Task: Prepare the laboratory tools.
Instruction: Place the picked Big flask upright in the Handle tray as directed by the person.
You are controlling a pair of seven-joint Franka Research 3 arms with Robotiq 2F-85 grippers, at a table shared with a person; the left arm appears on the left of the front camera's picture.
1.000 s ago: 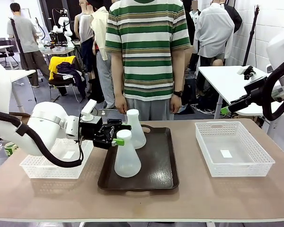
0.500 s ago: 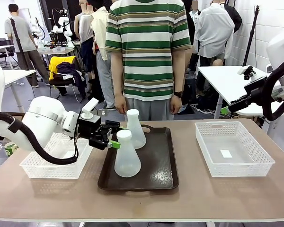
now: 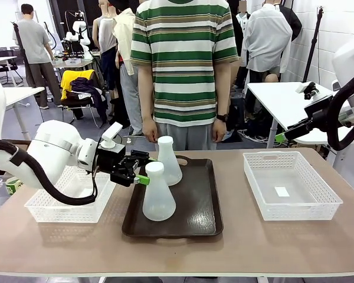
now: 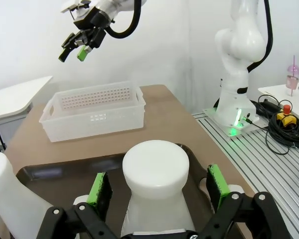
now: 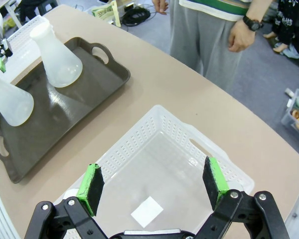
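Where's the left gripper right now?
In the front view the left gripper is open around the neck of the near flask, which stands on the brown tray left of centre.

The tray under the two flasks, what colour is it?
Dark brown. The tray shows best in the front view, with both flasks standing on it.
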